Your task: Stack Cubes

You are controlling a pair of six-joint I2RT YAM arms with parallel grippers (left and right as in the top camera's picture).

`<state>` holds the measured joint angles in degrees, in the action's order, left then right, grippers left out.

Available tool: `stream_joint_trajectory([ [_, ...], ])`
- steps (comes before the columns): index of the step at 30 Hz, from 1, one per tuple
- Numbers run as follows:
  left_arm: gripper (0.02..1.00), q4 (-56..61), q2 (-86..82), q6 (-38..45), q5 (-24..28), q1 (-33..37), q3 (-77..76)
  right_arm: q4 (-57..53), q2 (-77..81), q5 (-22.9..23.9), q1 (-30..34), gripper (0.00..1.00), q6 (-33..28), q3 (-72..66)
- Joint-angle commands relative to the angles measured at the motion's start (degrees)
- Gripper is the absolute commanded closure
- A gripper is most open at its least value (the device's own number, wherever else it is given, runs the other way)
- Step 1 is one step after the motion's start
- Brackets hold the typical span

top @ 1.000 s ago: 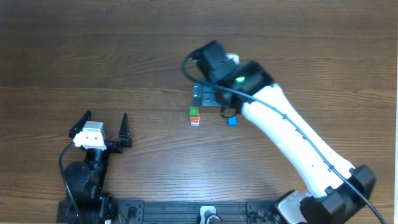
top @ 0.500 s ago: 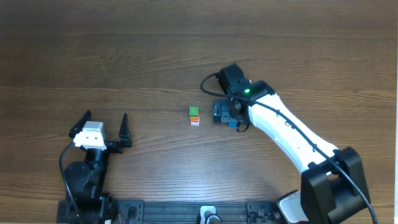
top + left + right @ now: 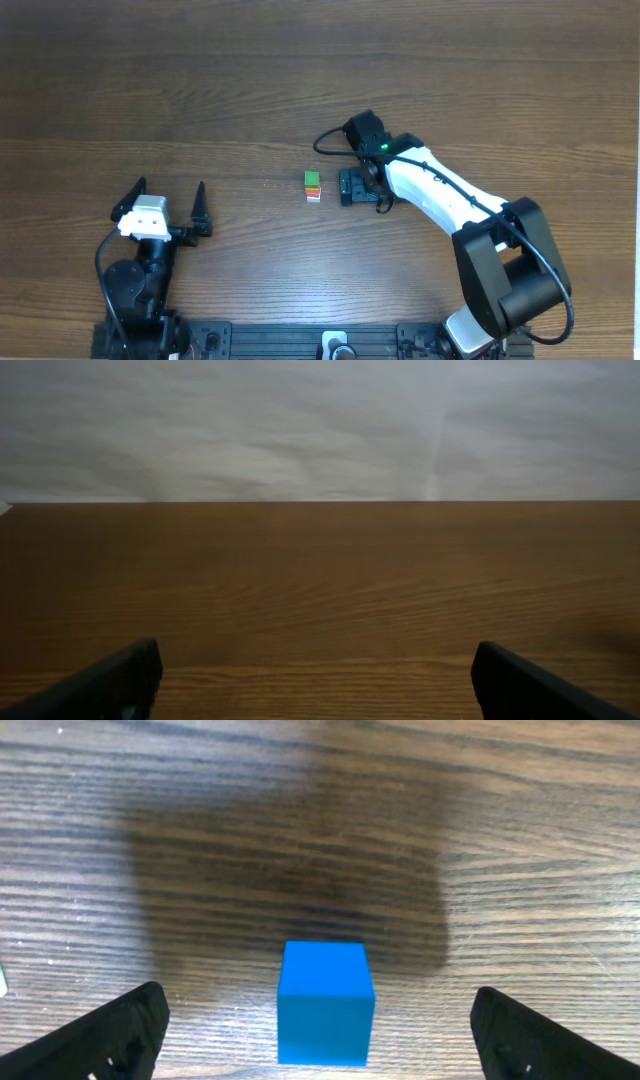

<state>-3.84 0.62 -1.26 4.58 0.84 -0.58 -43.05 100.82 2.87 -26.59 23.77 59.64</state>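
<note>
— Entry: right gripper (image 3: 362, 187), condition?
— Fingers spread wide, holding nothing. Its wrist view lists the blue cube (image 3: 325, 1005) on the table (image 3: 500, 840), between the fingers and touching neither.
— And from above?
— A small cube stack (image 3: 313, 186) (green over orange) just beside that gripper. Also the left gripper (image 3: 170, 205): spread, unladen, well apart.

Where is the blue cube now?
The blue cube lies on the table, right of the cube stack; the right wrist view shows it under the open right hand.
</note>
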Motion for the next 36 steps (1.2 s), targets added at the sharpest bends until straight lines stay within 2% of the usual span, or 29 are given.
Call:
stream_joint_trajectory([
  [1, 0.02, -0.1, -0.5, 0.9, 1.0, 0.3, 0.3, 0.7, 0.6, -0.3, 1.2, 0.069, -0.5, -0.8],
  [5, 0.018, -0.1, -0.5, 0.9, 1.0, 0.3, 0.3, 2.2, 0.6, -2.3, 1.7, 0.11, -0.5, -2.0],
  [8, 0.02, -0.1, -0.5, 0.9, 1.0, 0.3, 0.3, 2.7, 0.6, -2.5, 1.7, 0.178, -0.2, -2.5],
  [15, 0.018, -0.1, -0.5, 0.9, 1.0, 0.3, 0.3, 3.7, 0.6, -3.1, 1.8, 0.413, -0.3, -2.9],
  [19, 0.02, -0.1, -0.5, 0.9, 1.0, 0.3, 0.3, 4.1, 0.6, -3.1, 1.8, 0.503, -0.3, -3.1],
  [26, 0.02, -0.1, -0.5, 0.9, 1.0, 0.3, 0.3, 4.5, 0.6, -3.3, 1.8, 0.56, -0.3, -3.1],
  [29, 0.018, -0.1, -0.5, 0.9, 1.0, 0.3, 0.3, 4.6, 0.6, -3.3, 1.8, 0.641, -0.3, -3.1],
  [36, 0.018, -0.1, -0.5, 0.9, 1.0, 0.3, 0.3, 4.7, 0.6, -3.3, 1.8, 0.728, -0.3, -3.1],
])
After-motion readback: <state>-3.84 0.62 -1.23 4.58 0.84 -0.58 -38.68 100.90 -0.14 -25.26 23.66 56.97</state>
